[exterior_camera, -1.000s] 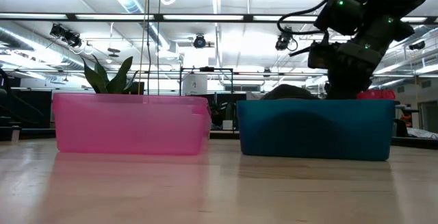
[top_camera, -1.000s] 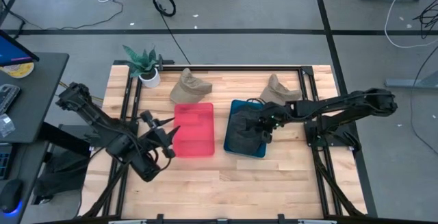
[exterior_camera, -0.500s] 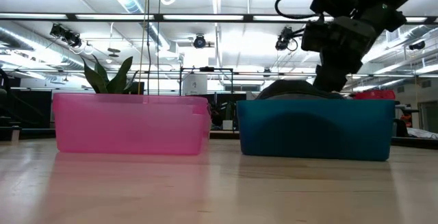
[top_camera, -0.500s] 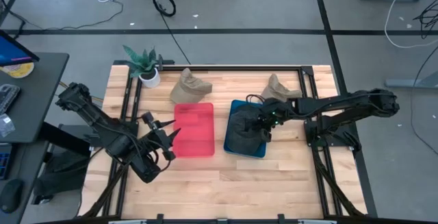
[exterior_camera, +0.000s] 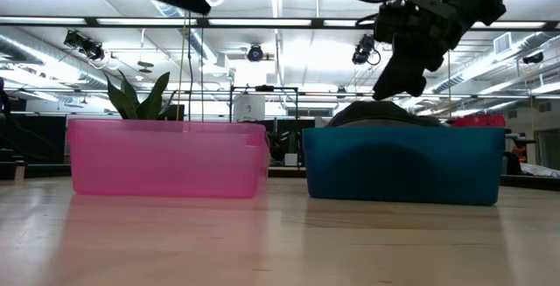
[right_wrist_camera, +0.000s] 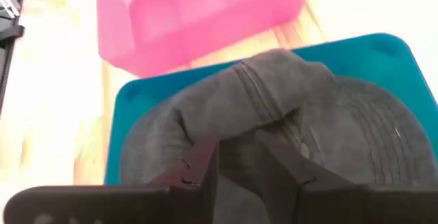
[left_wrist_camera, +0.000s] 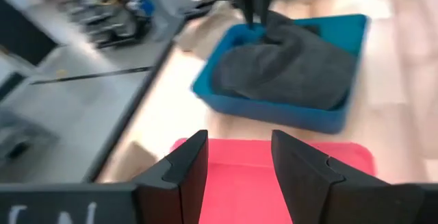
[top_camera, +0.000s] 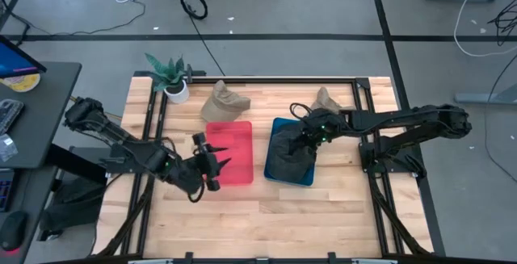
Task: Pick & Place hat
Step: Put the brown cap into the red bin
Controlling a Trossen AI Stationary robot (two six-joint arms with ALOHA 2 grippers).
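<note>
On the table (top_camera: 323,207), right tool (right_wrist_camera: 236,157) is above grey hat (right_wrist_camera: 274,114).

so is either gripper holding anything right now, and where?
Left gripper is open and empty over the pink bin. Right gripper sits over the dark grey hat in the blue bin; whether it pinches the crown cannot be told.

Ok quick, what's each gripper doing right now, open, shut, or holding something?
Left gripper: open, empty, above the pink plastic bin.
Right gripper: over the dark grey fabric hat in the blue plastic bin; grip cannot be told.
</note>
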